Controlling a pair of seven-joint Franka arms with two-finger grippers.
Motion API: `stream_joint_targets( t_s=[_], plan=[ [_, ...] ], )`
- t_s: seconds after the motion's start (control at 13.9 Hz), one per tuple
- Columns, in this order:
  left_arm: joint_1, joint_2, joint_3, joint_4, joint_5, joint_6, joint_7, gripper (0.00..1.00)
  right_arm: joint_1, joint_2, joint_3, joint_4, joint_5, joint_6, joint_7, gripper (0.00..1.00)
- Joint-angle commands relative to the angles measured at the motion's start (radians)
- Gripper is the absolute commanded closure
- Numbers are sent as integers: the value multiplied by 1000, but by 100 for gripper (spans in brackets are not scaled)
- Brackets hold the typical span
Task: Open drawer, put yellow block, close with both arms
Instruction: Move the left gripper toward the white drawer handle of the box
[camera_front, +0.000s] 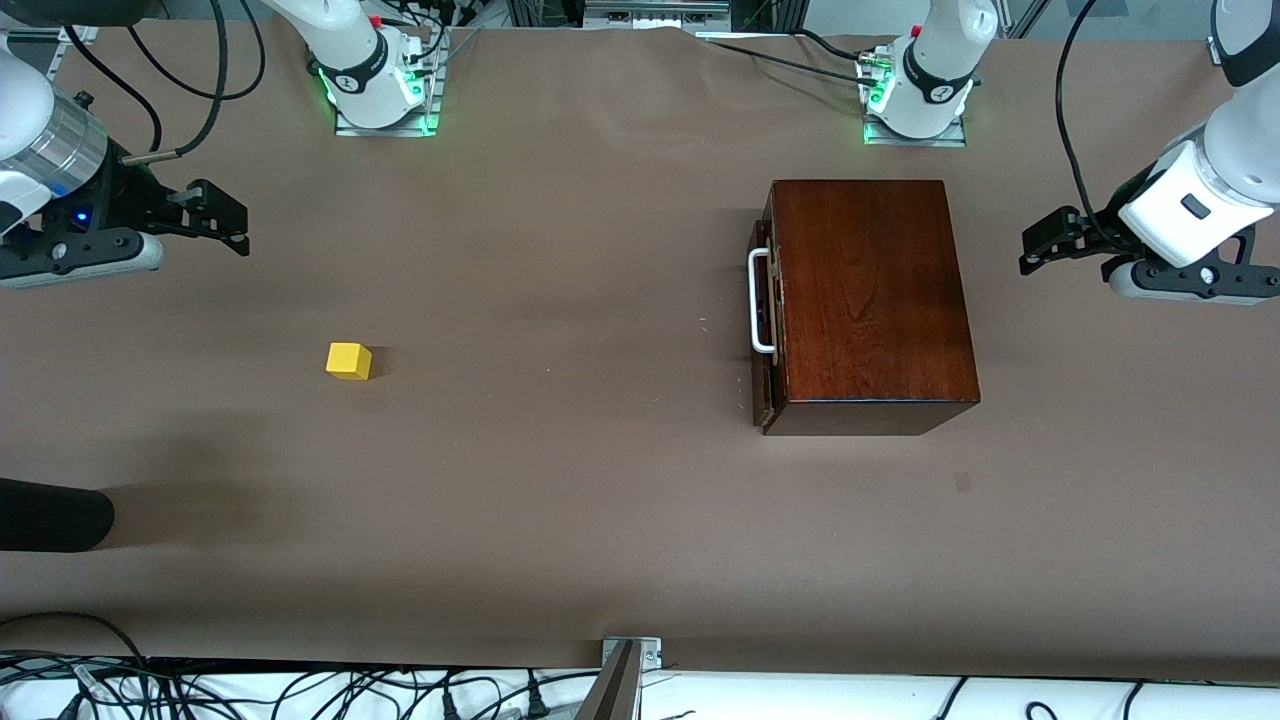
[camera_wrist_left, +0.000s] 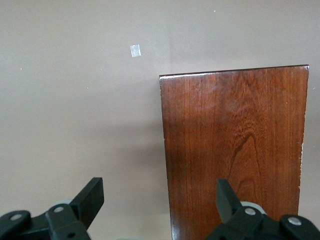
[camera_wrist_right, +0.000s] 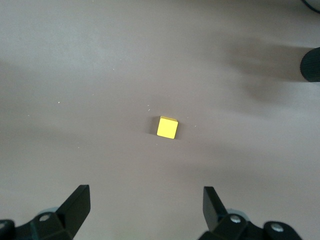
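Observation:
The dark reddish-brown wooden box (camera_front: 870, 300) stands toward the left arm's end of the table. Its drawer is pushed in, and the white bar handle (camera_front: 760, 300) faces the right arm's end. The yellow block (camera_front: 349, 361) lies on the table toward the right arm's end. My left gripper (camera_front: 1040, 245) is open and empty, over the table beside the box's end away from the handle. The left wrist view shows the box top (camera_wrist_left: 235, 150) under the open left gripper (camera_wrist_left: 160, 200). My right gripper (camera_front: 230, 215) is open and empty. The right wrist view shows the block (camera_wrist_right: 167, 127) ahead of the open right gripper (camera_wrist_right: 146, 205).
A black rounded object (camera_front: 50, 515) pokes in at the table's edge at the right arm's end, nearer to the front camera than the block; it also shows in the right wrist view (camera_wrist_right: 311, 64). A small tape mark (camera_front: 962, 481) is on the brown table cover (camera_front: 560, 480).

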Motion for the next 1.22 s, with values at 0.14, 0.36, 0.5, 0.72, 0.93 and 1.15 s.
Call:
stream_joint_targets(
  t_s=[0.14,0.36,0.5,0.72,0.93,1.15],
  plan=[
    [-2,13,-3,31,6,-28,-2,0,-8,-4,4,16,19,-13,-2,0],
    [-4,13,-4,34,5,-29,-4,0,-8,-2,4,16,11,-13,-2,0],
    [-4,19,-24,31,5,-68,4,0,-8,2,3,16,12,-12,-2,0],
    [-10,25,-64,28,3,-150,2,0,-8,4,3,16,15,-10,-2,0],
    [-11,65,-167,31,2,-188,-8,0,-8,4,4,16,16,-9,-1,0],
    [-13,129,-280,37,-6,-122,-48,0,-8,4,4,16,19,-3,-1,0]
  ],
)
